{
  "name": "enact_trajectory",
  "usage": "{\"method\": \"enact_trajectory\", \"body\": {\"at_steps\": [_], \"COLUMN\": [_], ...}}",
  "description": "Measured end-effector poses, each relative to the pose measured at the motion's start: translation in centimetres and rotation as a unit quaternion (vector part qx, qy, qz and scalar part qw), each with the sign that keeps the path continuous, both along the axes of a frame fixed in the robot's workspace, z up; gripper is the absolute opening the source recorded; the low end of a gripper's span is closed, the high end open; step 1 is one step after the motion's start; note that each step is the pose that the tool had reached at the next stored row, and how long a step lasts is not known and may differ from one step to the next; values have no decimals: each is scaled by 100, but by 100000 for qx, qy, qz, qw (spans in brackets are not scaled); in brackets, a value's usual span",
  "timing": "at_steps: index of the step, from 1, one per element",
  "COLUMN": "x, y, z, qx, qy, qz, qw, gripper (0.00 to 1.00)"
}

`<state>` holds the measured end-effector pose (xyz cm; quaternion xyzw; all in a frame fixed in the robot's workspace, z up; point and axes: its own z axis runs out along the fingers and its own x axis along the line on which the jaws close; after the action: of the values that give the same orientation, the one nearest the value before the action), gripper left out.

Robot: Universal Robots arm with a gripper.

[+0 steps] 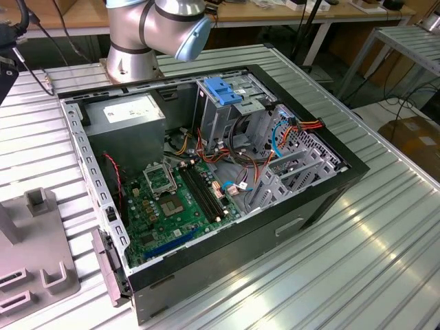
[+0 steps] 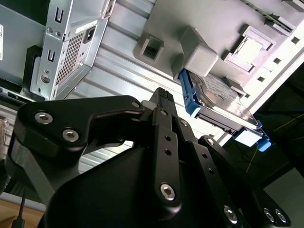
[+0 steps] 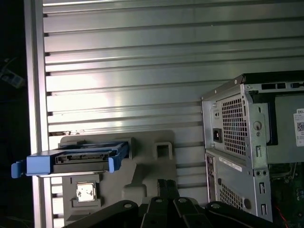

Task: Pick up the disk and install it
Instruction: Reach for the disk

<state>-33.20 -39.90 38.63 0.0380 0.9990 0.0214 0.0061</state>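
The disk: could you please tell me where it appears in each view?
Exterior view: the grey holder lies at the exterior view's lower left.
Second wrist view: the disk stands beside the holder's raised block.
First wrist view: the disk edge-on at the holder's end.
Shared landmark: that holder.

The ribbed metal table (image 1: 371, 234) (bright with reflected light) is silver. Behind it stands a wooden workbench (image 1: 268, 15), with a cardboard box (image 1: 416, 136) on the floor
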Motion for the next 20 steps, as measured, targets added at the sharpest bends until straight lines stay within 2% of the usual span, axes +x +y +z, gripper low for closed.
{"method": "enact_trajectory", "body": {"at_steps": [20], "x": [-211], "y": [0], "z": [-7], "qx": [3], "qy": [16], "qz": [-2], "qw": [100000], "gripper": [10]}}
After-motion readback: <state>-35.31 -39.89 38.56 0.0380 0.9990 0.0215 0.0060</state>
